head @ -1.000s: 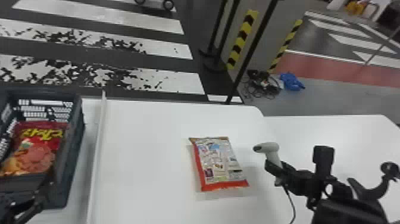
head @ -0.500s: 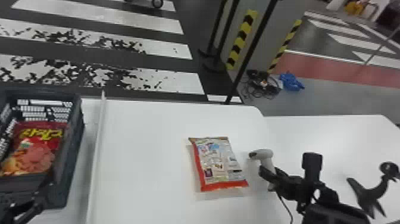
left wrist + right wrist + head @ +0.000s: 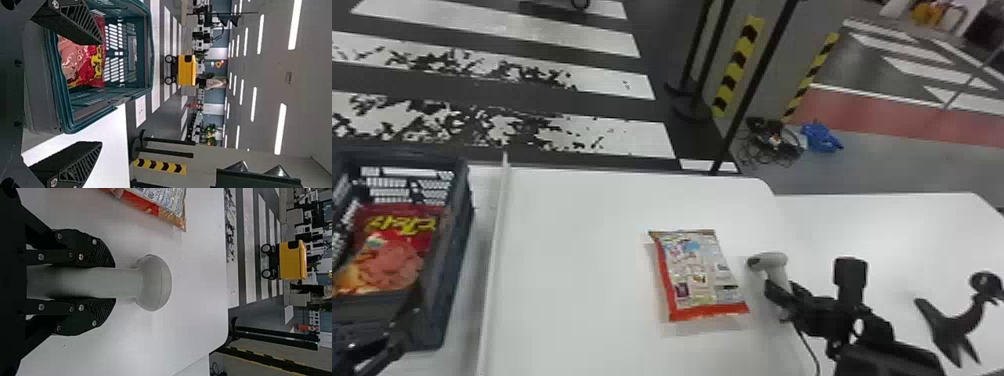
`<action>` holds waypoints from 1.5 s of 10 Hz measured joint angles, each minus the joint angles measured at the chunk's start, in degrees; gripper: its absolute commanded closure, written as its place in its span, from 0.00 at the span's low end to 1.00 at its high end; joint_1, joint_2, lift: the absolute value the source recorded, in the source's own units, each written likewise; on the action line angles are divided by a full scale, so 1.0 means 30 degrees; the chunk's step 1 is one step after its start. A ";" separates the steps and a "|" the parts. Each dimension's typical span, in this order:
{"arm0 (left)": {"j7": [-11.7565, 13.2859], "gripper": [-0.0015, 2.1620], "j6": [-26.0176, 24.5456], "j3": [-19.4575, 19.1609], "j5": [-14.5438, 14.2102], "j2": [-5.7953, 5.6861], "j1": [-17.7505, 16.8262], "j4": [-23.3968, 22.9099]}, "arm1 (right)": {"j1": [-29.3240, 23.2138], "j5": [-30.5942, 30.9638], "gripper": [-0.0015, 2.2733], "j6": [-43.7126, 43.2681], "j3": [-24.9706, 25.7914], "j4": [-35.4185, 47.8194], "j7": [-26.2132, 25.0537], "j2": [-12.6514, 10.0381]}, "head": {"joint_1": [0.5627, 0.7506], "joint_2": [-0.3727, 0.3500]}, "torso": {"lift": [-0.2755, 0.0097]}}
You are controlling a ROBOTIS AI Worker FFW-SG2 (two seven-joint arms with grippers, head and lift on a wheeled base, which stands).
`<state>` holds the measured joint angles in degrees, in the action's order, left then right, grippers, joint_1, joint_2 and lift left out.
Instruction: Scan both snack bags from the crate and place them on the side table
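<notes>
Well, the smooth white worktop (image 3: 582,310) spreads widest, then a latticed plastic crate (image 3: 461,245) holding the glossy red snack bag (image 3: 397,260); the crinkled, red-edged snack bag (image 3: 699,272) lies flat on the worktop. The left gripper (image 3: 399,330) has ridged fingers parted at the crate; the right gripper (image 3: 778,299) clasps the round-headed scanner (image 3: 770,261).
</notes>
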<state>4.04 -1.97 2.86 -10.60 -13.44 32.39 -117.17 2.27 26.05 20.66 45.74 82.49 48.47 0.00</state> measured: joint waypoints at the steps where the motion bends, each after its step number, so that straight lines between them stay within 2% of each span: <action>1: -0.0003 0.04 0.0010 -0.0006 -0.0008 -0.0011 0.0015 0.0005 | 0.0001 0.0014 0.78 -0.0183 0.0037 -0.0037 -0.0139 0.0000 | 0.70 0.03 | 0.62; 2: -0.0009 0.04 0.0016 -0.0013 -0.0010 -0.0018 0.0035 0.0019 | -0.0008 0.0015 0.51 -0.0258 0.0077 -0.0043 -0.0262 0.0000 | 0.70 0.03 | 0.62; 3: -0.0012 0.04 0.0019 -0.0013 -0.0011 -0.0013 0.0041 0.0031 | -0.0036 -0.0004 0.30 -0.0273 0.0097 -0.0044 -0.0447 0.0000 | 0.70 0.03 | 0.62; 4: -0.0009 0.04 0.0024 -0.0011 -0.0011 -0.0005 0.0042 0.0035 | -0.0052 -0.0017 0.21 -0.0274 0.0114 -0.0036 -0.0576 0.0000 | 0.70 0.03 | 0.62; 5: -0.0015 0.04 0.0026 -0.0010 -0.0011 -0.0003 0.0045 0.0030 | -0.0054 -0.0014 0.18 -0.0277 0.0113 -0.0032 -0.0714 0.0000 | 0.70 0.03 | 0.62; 6: -0.0016 0.04 0.0026 -0.0009 -0.0011 -0.0003 0.0061 0.0013 | -0.0054 0.0009 0.07 -0.0278 0.0106 -0.0034 -0.0856 0.0000 | 0.70 0.03 | 0.62; 8: -0.0013 0.04 0.0028 -0.0001 -0.0009 -0.0003 0.0073 0.0006 | -0.0103 -0.0101 0.04 -0.0277 0.0216 0.0134 -0.1179 0.0000 | 0.70 0.03 | 0.62; 10: -0.0027 0.04 0.0026 -0.0025 0.0000 -0.0003 0.0073 0.0005 | -0.0556 -0.1108 0.04 0.0653 0.0516 0.1733 -0.1116 0.0000 | 0.70 0.03 | 0.62; 13: -0.0030 0.04 0.0024 -0.0065 -0.0006 -0.0003 -0.0020 0.0009 | -0.3079 -0.6059 0.04 0.6116 -0.0140 0.6521 0.0184 0.0000 | 0.70 0.03 | 0.62; 15: -0.0028 0.04 0.0018 -0.0047 -0.0011 -0.0002 -0.0096 0.0040 | -0.4059 -0.7161 0.04 0.8088 -0.1239 0.8191 0.0650 0.0000 | 0.70 0.06 | 0.62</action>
<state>3.95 -1.91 2.72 -10.63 -13.44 32.10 -117.06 -9.90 4.57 44.92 42.03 107.06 50.42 0.00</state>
